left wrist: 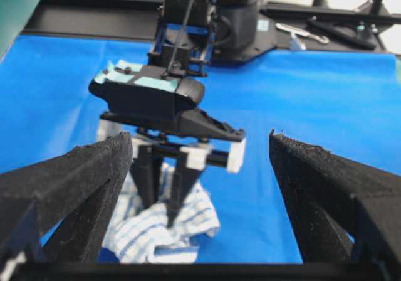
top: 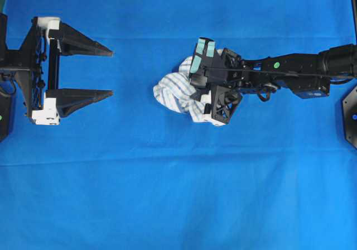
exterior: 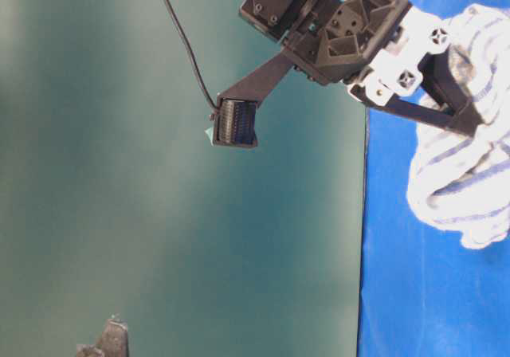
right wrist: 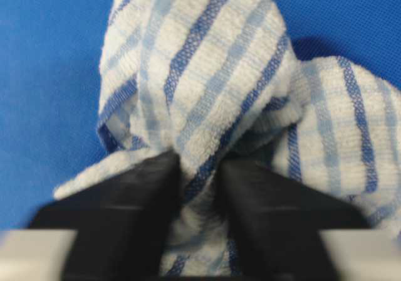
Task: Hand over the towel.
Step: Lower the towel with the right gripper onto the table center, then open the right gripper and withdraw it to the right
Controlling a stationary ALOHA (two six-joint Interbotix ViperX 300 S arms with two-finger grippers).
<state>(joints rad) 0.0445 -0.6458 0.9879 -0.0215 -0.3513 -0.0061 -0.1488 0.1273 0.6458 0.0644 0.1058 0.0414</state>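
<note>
The towel (top: 172, 91), white with thin blue and grey stripes, lies bunched on the blue cloth near the middle. My right gripper (top: 202, 92) points down onto it and is shut on a fold of it. The right wrist view shows the fold pinched between the two black fingers (right wrist: 128, 196), with the gripper (right wrist: 199, 171) on the towel (right wrist: 207, 74). My left gripper (top: 111, 73) is wide open and empty at the left, a good way from the towel. Its wrist view looks between its jaws (left wrist: 199, 137) at the right gripper (left wrist: 160, 209) and the towel (left wrist: 147, 237).
A large plain blue cloth (top: 178, 194) covers the whole table. The right arm (top: 290, 71) stretches in from the right edge. A black arm base (left wrist: 232, 24) and loose tools (left wrist: 301, 33) sit beyond the cloth's far edge.
</note>
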